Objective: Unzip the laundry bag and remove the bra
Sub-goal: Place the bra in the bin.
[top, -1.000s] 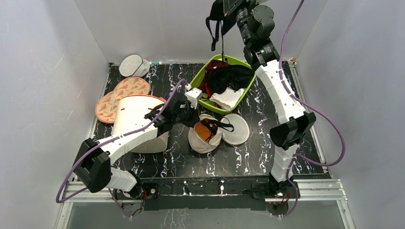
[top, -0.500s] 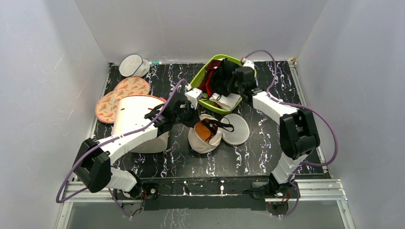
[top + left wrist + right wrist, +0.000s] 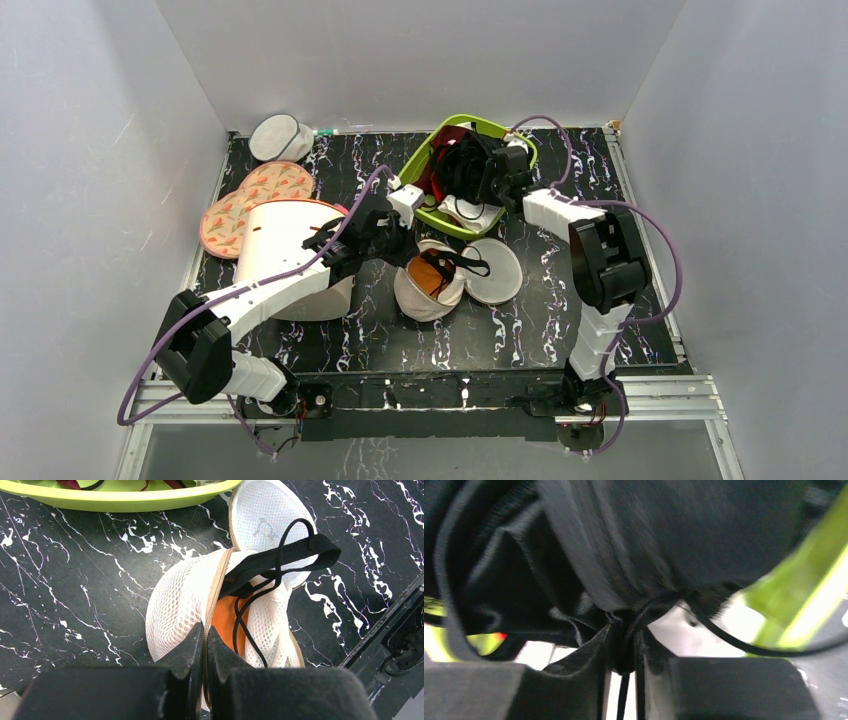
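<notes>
Over basket [image 3: 419,166], right end effector [image 3: 623,632] lowered, pinching black garment [image 3: 649,540]; left [image 3: 204,636] pinches laundry bag [image 3: 175,605].

No readable text anywhere (labels, brands included)

Your left arm [image 3: 270,290] and right arm [image 3: 598,335] are built alike: long links in smooth white shells, joined by bulky matte-black housings [image 3: 605,262] with rounded corners, on black bases [image 3: 300,400] at the near edge of the worktop [image 3: 520,330]. A thin purple cable [image 3: 380,172] trails along the left arm, and a second cable [image 3: 540,119] hangs loose beside the right. The left wrist carries a small white block [image 3: 404,199]. In the wrist views your jaws are flat black, blocky at the root and tapering to narrow tips.
</notes>
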Robot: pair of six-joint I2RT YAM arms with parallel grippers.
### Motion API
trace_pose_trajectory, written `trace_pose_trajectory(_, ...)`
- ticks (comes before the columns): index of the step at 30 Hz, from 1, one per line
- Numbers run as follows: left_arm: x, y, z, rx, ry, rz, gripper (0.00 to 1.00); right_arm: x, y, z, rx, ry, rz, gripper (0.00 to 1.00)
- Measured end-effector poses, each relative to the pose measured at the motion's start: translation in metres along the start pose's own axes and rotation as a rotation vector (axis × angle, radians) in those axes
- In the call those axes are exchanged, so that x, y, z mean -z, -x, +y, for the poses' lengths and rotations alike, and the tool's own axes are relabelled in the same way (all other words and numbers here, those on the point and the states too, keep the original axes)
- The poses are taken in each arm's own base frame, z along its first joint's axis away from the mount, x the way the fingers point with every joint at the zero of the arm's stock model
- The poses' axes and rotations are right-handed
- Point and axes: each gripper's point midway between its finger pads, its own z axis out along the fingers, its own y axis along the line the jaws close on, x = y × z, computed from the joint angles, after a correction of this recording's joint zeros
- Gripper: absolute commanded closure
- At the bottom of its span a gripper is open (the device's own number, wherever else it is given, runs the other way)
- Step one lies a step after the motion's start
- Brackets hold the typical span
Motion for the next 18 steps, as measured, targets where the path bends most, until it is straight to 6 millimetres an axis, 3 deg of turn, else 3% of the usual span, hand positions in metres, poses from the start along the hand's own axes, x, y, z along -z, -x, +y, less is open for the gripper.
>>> trace_pose_trajectory(2, 0.000, 0.000, 0.000, 0.000, 0.000, 0.000, 1.00, 0.000, 0.009, 0.021, -0.024, 0.088, 0.022, 0.56)
trace_pose_trajectory(5, 0.000, 0.000, 0.000, 0.000, 0.000, 0.000, 1.00, 0.016, 0.036, 0.048, -0.021, 0.170, 0.033, 0.32)
trace_pose_trajectory(9, 0.000, -0.001, 0.000, 0.001, 0.001, 0.003, 1.00, 0.067, 0.057, 0.060, 0.040, 0.207, 0.022, 0.05)
trace_pose_trajectory(14, 0.000, -0.002, 0.000, 0.001, 0.001, 0.007, 1.00, 0.158, 0.052, 0.054, 0.122, 0.268, -0.042, 0.02)
trace_pose_trajectory(18, 0.000, -0.002, 0.000, 0.001, -0.001, 0.008, 1.00, 0.195, 0.018, 0.051, 0.149, 0.368, -0.030, 0.02)
